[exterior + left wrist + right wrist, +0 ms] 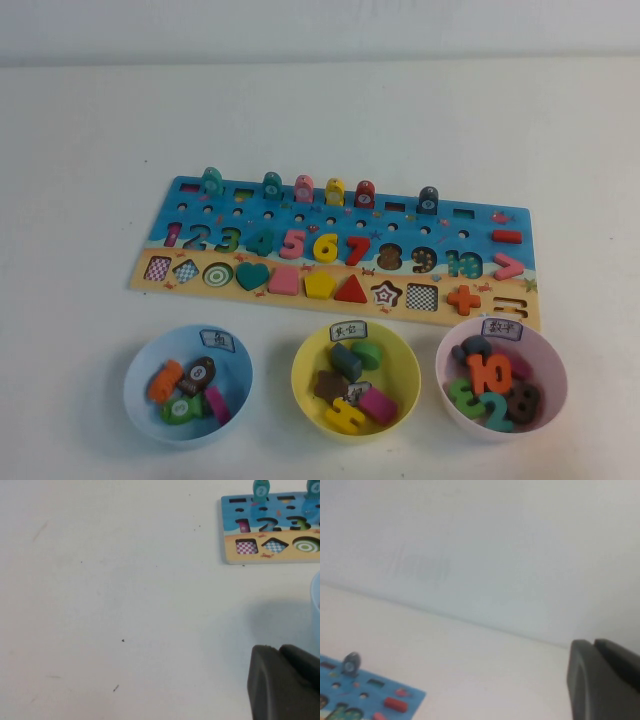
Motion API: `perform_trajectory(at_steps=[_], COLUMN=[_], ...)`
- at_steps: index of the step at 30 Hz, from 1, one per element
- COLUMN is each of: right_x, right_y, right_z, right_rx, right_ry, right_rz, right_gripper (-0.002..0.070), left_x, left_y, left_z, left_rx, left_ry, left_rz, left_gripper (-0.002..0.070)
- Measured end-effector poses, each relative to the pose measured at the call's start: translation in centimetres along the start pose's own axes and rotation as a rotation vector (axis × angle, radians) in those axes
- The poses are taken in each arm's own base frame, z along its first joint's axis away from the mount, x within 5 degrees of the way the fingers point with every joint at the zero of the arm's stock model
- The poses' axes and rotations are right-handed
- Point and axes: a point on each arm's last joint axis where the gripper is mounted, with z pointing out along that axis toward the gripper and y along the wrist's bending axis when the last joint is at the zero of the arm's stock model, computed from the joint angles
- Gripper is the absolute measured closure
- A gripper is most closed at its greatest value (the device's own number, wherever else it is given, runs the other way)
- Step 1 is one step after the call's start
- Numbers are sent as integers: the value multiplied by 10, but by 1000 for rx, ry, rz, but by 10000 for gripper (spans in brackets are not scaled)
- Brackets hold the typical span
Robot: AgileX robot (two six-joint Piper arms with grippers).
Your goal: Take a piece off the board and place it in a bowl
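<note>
The dark brown fish-like piece (197, 375) lies in the light blue bowl (148, 352) at the front left, among an orange, a green and a pink piece. The board (480, 228) lies mid-table with several fish pieces standing along its far edge. My left gripper (279, 649) is shut and empty above bare table, near the board's left end (280, 554). My right gripper (594, 642) is shut and empty, raised beyond the board's right end (375, 692). Neither gripper shows in the high view.
A yellow bowl (310, 355) and a pink bowl (545, 350) with pieces stand right of the blue bowl. A blackish-grey fish piece (428, 199) and a red one (365, 193) stand on the board. The blue bowl's rim (316, 595) edges the left wrist view.
</note>
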Motion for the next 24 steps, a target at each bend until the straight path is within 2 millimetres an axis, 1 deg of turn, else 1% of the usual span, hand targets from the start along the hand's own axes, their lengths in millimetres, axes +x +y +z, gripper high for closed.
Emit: perform_trajectory(at_steps=[4,8,10,13,16,19,24], right_x=[4,4,10,26,46,52,68], right_y=[-5,-3,-2,1,6,8,11], right_z=[-16,-26,-27,-25,-24,-26,-29], right_rx=[91,90,88,83,68,68,71], right_ry=[-42,-72,-70,-25,32,59,239], right_rz=[16,105,160,156,285,360,388], right_gripper=[693,693,693,693,694,694,694], left_x=[0,0,0,0,0,0,0], left_y=[0,0,0,0,0,0,0], left_z=[0,0,0,0,0,0,0], left_rx=[0,0,0,0,0,0,0], left_ry=[0,0,0,0,0,0,0], left_rz=[0,0,0,0,0,0,0], left_gripper=[679,679,679,679,679,679,679])
